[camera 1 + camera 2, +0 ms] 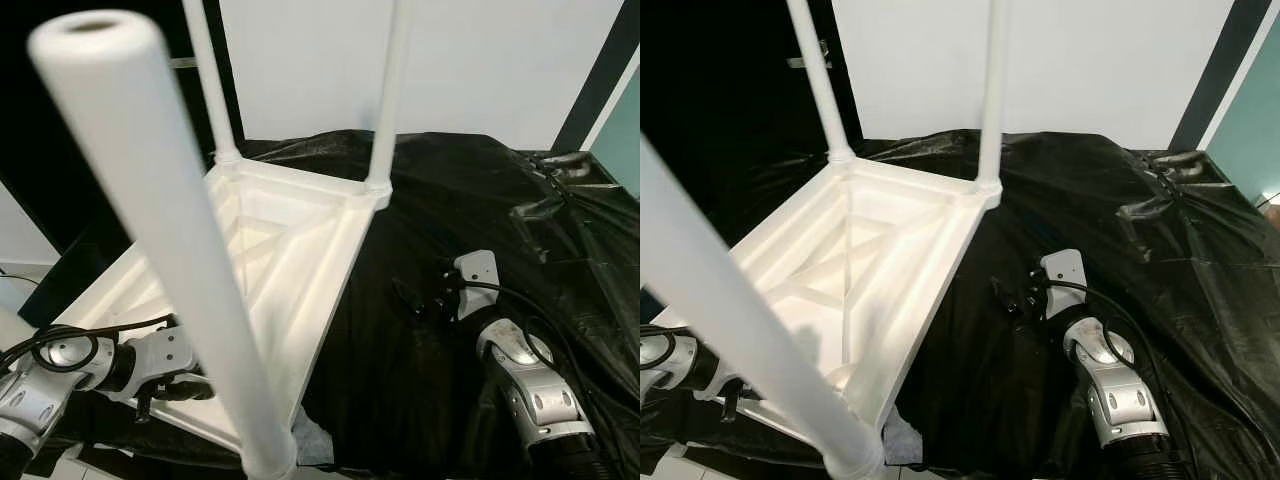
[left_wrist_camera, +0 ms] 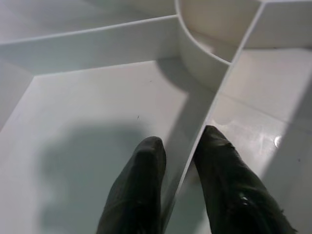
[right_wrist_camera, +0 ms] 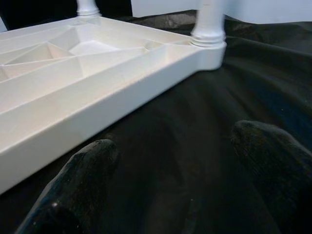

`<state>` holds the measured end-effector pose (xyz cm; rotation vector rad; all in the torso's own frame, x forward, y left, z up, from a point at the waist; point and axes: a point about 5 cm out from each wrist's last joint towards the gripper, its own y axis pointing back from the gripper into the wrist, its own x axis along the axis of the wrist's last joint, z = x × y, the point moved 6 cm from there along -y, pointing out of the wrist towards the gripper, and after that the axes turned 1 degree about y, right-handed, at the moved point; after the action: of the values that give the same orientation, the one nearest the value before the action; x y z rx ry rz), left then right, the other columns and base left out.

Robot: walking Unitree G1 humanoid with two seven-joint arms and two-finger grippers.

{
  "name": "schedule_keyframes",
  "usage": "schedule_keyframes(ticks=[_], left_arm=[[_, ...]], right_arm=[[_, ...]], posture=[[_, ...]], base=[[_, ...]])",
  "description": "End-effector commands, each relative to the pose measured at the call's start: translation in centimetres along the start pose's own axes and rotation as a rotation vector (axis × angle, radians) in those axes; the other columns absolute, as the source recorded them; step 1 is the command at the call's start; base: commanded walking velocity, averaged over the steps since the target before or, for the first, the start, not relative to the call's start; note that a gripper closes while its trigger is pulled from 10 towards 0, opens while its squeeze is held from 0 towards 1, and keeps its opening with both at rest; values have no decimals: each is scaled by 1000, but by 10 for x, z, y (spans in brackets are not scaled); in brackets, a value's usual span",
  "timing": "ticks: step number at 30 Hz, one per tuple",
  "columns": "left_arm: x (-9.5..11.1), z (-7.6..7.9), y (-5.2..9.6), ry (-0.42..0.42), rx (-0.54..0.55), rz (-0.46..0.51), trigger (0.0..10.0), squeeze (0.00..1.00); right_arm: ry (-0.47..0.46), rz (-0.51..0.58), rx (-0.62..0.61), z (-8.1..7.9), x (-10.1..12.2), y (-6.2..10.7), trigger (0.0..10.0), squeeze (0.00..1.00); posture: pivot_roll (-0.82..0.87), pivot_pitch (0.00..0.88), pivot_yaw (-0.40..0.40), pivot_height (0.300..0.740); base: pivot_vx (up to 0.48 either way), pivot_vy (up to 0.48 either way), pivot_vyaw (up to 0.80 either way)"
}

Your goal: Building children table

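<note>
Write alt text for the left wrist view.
The left gripper straddles a thin white rib inside the upturned white tabletop, one black finger on each side. A curved wall of a leg socket lies just ahead.

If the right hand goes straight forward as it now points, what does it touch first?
Probably the long side wall of the white tabletop, lying upside down on the black cover. The open right hand points at it; depth is unclear.
</note>
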<state>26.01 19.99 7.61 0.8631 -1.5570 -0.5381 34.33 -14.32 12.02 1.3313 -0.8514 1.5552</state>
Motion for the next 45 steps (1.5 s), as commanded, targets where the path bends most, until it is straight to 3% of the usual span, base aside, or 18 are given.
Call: schedule_keyframes(ticks=[1, 10, 11, 12, 13, 19, 20, 21, 23, 27, 28, 29, 30, 31, 32, 34, 35, 45], left_arm=[[-7, -4, 0, 71, 51, 15, 0, 0], [-2, -11, 1, 52, 87, 34, 0, 0], [2, -13, -1, 49, 98, 48, 980, 0], [4, -14, -2, 49, 105, 58, 980, 0], [7, -16, -3, 44, 113, 67, 9451, 0], [19, -21, -6, 44, 138, 117, 8784, 0], [18, -22, -6, 43, 145, 112, 10000, 0], [16, -22, -6, 43, 145, 104, 9333, 0], [14, -23, -6, 36, 151, 95, 10000, 0], [14, -24, -6, 41, 151, 97, 9373, 0], [14, -24, -6, 40, 152, 99, 6275, 0], [15, -26, -6, 40, 162, 103, 4706, 0], [16, -28, -6, 36, 177, 105, 0, 0], [16, -28, -6, 36, 177, 105, 0, 0], [17, -32, -6, 27, 198, 108, 4902, 0], [18, -33, -7, 25, 202, 110, 4902, 0], [20, -35, -7, 21, 215, 117, 10000, 0], [29, -50, -10, 20, 277, 140, 10000, 0]], right_arm=[[-4, -4, -9, 3, 0, 0, 10000, 0], [-4, -3, -8, 3, 1, -1, 10000, 0], [-4, -3, -9, 4, 1, -1, 10000, 0], [-4, -2, -9, 4, 1, -1, 10000, 0], [-3, -2, -10, 4, 2, -2, 10000, 0], [-2, -1, -11, 4, 2, -1, 10000, 0], [-2, -1, -10, 4, 2, -1, 10000, 0], [-2, -1, -9, 4, 2, -1, 10000, 0], [-2, -1, -8, 4, 2, -1, 10000, 0], [-2, -2, -9, 4, 2, -1, 10000, 0], [-2, -2, -9, 4, 2, -1, 10000, 0], [-2, -2, -10, 5, 2, -1, 10000, 0], [-3, -2, -11, 5, 2, -1, 10000, 0], [-3, -2, -11, 5, 2, -1, 10000, 0], [-4, -2, -12, 5, 2, -1, 10000, 0], [-4, -3, -13, 5, 2, -1, 10000, 0], [-5, -3, -15, 5, 1, -1, 10000, 0], [-9, 4, -22, 6, 3, -3, 10000, 0]], posture=[[115, 0, 6, 740], [122, 0, 4, 740], [122, 0, 4, 740], [121, 0, 4, 740], [120, 0, 4, 740], [116, 0, 4, 740], [115, 0, 5, 740], [115, 0, 6, 740], [115, 0, 6, 740], [116, 0, 6, 740], [116, 0, 6, 740], [116, 0, 6, 740], [116, 0, 7, 740], [116, 0, 7, 740], [117, 0, 9, 740], [117, 0, 9, 740], [119, 0, 7, 740], [118, 0, 7, 740]], base=[[0, 0, 0], [0, 0, 0], [0, 0, 0], [0, 0, 0], [0, 0, 0], [0, 0, 0], [0, 0, 0], [0, 0, 0], [0, 0, 0], [0, 0, 0], [0, 0, 0], [0, 0, 0], [0, 0, 0], [0, 0, 0], [0, 0, 0], [0, 0, 0], [0, 0, 0], [0, 0, 0]])
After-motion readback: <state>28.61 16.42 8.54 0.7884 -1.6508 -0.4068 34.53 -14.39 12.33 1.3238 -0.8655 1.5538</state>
